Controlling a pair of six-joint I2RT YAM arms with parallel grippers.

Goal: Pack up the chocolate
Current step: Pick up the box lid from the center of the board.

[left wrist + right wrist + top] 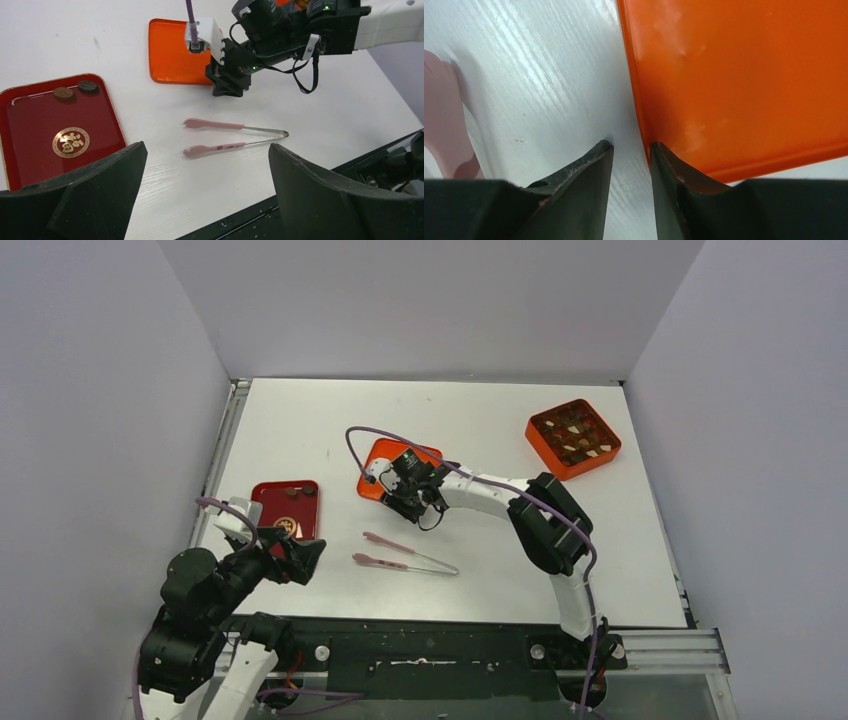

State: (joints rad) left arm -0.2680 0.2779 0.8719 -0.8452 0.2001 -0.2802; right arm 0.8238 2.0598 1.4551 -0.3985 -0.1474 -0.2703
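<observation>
brown and cream chocolate (574, 436), orange lid (170, 55), pink tongs (215, 124)

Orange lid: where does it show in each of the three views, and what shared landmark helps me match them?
Top external: orange lid near the table's centre.
Left wrist: upper middle.
Right wrist: fills the upper right, its left edge between the right claw tips.
Shared landmark: pink tongs, on the table nearer the arm bases than the lid, at the left edge in the right wrist view.

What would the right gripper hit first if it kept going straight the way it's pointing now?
The rim of the orange lid, most likely: the right gripper points down with its tips straddling that rim, one over the lid, one over the white table. Depth is unclear; it may be touching.
</observation>
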